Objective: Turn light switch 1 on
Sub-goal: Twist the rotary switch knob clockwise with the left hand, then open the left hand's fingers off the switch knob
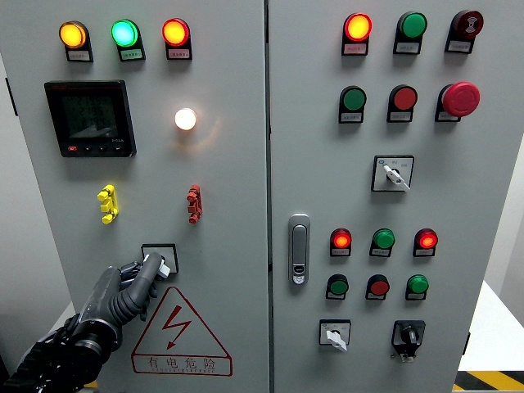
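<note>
My left hand [146, 270] reaches up from the lower left to a small rotary switch [160, 258] with a white knob on a square black-framed plate, on the left cabinet door. Its dark fingers [151, 264] are curled on the knob and cover most of it. Above the switch a white round lamp [186, 119] glows brightly. My right hand is out of sight.
A yellow toggle [107, 204] and a red toggle [193, 204] sit above the switch, and a red hazard triangle [178, 327] below it. A black meter [90, 118] and lit amber, green and red lamps are higher up. The right door carries a handle [300, 249], buttons and selector switches.
</note>
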Robot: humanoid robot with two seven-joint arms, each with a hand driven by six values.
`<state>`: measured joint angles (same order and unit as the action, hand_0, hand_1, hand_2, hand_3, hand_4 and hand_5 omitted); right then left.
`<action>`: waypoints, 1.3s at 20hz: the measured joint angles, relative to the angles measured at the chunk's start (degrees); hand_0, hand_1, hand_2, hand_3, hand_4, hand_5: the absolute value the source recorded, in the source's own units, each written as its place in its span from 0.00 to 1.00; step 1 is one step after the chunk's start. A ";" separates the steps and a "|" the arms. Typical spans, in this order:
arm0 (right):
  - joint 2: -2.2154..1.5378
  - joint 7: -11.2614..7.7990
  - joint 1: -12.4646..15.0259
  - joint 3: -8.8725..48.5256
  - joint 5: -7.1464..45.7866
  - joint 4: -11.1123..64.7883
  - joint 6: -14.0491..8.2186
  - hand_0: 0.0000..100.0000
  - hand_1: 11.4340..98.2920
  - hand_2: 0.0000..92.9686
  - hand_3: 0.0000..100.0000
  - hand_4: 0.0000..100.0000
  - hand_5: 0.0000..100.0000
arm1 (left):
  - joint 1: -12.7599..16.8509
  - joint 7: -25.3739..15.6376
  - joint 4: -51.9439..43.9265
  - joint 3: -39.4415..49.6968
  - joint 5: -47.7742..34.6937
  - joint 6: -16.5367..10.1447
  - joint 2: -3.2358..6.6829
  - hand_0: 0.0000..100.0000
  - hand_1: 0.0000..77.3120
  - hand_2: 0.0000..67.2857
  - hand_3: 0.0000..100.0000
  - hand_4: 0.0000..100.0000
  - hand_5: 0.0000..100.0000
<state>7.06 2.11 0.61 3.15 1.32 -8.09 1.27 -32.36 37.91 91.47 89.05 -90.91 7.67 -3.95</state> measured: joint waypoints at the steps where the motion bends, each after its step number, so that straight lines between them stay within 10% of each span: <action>1: 0.00 0.00 0.00 0.00 0.00 0.00 0.00 0.00 0.10 0.00 0.20 0.19 0.11 | 0.01 -0.01 0.01 0.00 0.07 0.00 0.00 0.09 0.42 0.79 0.90 1.00 0.93; 17: 0.04 0.00 0.00 -0.03 0.00 0.00 0.03 0.00 0.10 0.00 0.20 0.19 0.11 | 1.29 -0.48 0.72 -0.03 0.43 -0.04 -0.21 0.00 0.51 0.76 0.89 1.00 0.91; 26: 0.03 0.00 0.00 0.02 0.00 0.02 0.01 0.00 0.10 0.00 0.20 0.19 0.11 | 4.99 -7.41 2.45 0.44 0.69 -0.40 -0.52 0.00 0.51 0.73 0.91 1.00 0.91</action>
<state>7.08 2.11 0.61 3.17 1.32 -8.07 1.29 -27.37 30.50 93.92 89.49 -90.22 7.27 -4.47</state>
